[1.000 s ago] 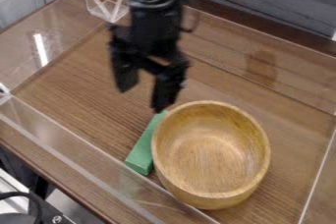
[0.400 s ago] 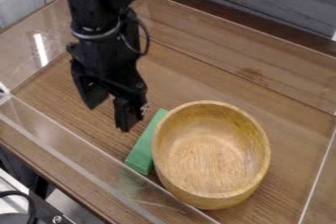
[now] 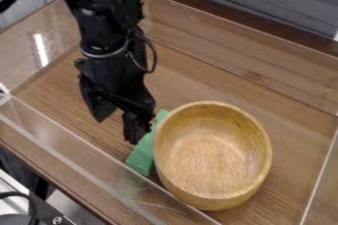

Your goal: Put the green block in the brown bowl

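Note:
The green block [image 3: 142,151] lies flat on the wooden table, pressed against the left side of the brown bowl [image 3: 211,153], which partly hides it. The bowl is round, light wood with a thick rim, and has nothing inside. My black gripper [image 3: 117,116] hangs open just above and left of the block's upper end. One finger [image 3: 136,124] reaches down close to the block's top edge; the other finger [image 3: 97,106] is further left. Nothing sits between the fingers.
A clear acrylic wall [image 3: 79,170] runs along the near-left edge of the table [image 3: 251,66]. A low clear wall also lines the far left side. The bowl stands close to the front edge.
The arm has swung left and then down toward the block's upper end. The gripper has stayed open. Block and bowl have not moved.

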Controlling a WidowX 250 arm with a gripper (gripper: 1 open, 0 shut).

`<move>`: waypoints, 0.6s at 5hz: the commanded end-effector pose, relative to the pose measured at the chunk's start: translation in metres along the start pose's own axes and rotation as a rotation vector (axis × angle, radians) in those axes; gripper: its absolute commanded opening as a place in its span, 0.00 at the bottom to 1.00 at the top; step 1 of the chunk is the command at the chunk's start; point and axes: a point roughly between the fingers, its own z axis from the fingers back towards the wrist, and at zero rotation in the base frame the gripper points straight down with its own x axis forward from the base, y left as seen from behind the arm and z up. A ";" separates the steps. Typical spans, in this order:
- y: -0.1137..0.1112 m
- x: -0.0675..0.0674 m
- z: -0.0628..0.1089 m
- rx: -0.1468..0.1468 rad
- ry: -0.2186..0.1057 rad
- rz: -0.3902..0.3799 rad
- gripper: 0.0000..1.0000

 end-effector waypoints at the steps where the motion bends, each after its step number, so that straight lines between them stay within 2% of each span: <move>1: -0.001 0.005 0.002 0.000 -0.027 -0.002 1.00; 3: -0.004 0.005 -0.002 -0.015 -0.026 -0.002 1.00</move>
